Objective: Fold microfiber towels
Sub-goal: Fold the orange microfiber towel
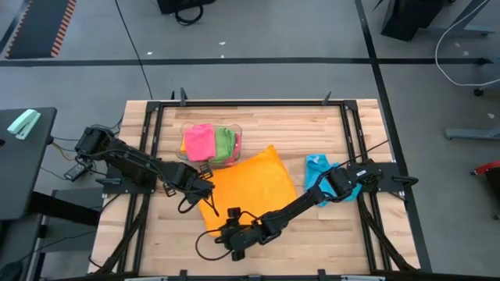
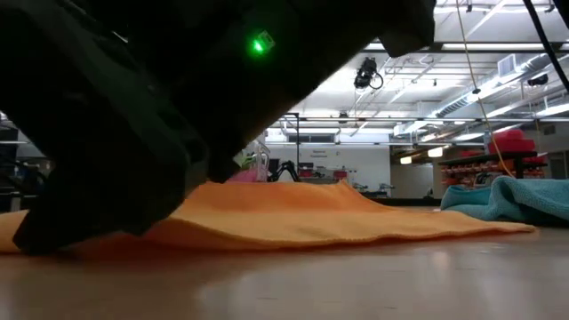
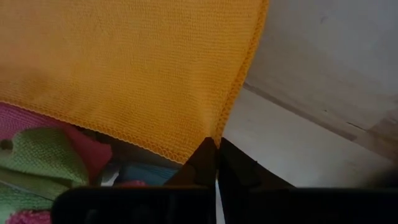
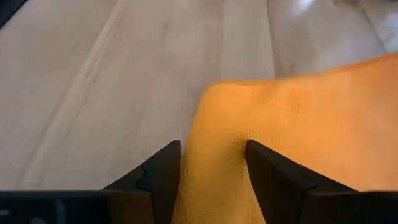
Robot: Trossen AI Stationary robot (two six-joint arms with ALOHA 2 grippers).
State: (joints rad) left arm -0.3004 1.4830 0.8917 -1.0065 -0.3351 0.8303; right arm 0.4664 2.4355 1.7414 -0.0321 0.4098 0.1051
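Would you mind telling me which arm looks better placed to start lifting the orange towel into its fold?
Probably left. The left gripper is already shut on a corner of the orange towel, near the clear bin. The right gripper only straddles the towel's front corner, jaws not yet closed.

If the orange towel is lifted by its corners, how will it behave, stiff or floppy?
Probably floppy: the orange towel lies in soft waves on the table. It likely sags between the left gripper, shut on a corner, and the right gripper. Its knit looks grippy, not slippery.
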